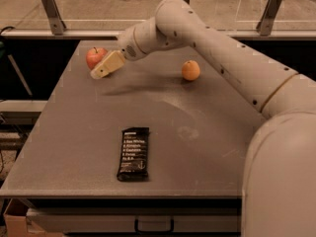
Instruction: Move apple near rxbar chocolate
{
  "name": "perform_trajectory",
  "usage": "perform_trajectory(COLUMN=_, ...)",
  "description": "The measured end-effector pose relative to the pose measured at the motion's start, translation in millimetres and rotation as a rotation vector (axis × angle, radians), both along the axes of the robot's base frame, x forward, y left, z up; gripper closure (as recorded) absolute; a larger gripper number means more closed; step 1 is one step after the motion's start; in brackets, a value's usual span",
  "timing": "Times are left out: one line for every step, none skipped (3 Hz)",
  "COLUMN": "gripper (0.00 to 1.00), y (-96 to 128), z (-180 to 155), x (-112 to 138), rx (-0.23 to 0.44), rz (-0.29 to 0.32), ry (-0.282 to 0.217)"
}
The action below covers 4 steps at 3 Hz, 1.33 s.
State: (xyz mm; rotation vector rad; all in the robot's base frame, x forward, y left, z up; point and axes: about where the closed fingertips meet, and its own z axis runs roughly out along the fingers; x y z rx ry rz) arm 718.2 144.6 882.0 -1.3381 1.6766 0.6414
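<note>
Obs., camera view. Grey table [212,152] with three items on it, all lying loose on the bare top.

Apple [94,56]: red, short dark stem up, at the far left corner of the table. It sits on the surface; nothing has hold of it.

Rxbar chocolate [133,153]: black wrapper, white text lines, flat on the near part of the table, a little left of centre, long side running roughly away from the camera. Well apart from the apple (most of the table's depth lies between them).

Orange fruit [190,70]: plain, smaller, at the far side right of centre, well apart from both.

Gripper [101,69]: cream wedge at the end of the white arm [222,48], which reaches in from the right foreground across the far side of the table. The gripper points down and left, its tip just beside the apple's lower right edge; contact cannot be told. How far open it is cannot be told either; nothing is seen in its hold.

Containers: a drawer front [153,220] with a dark handle under the table's near edge, closed, contents hidden. A cardboard box [12,222] corner at lower left, inside not visible.
</note>
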Motion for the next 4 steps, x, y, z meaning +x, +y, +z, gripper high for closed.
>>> perform_trajectory(gripper=0.00, y=24, z=-6, x=15, rx=0.010, rz=-0.003, ry=-0.005)
perform_trajectory(gripper=0.14, y=36, z=-20, x=23, rx=-0.016, rz=-0.018, ry=0.006)
perform_trajectory(gripper=0.37, y=39, z=-31, x=23, rx=-0.038, rz=-0.032, ry=0.028)
perform_trajectory(gripper=0.61, y=35, z=-26, x=21, rx=-0.045, rz=-0.036, ry=0.014)
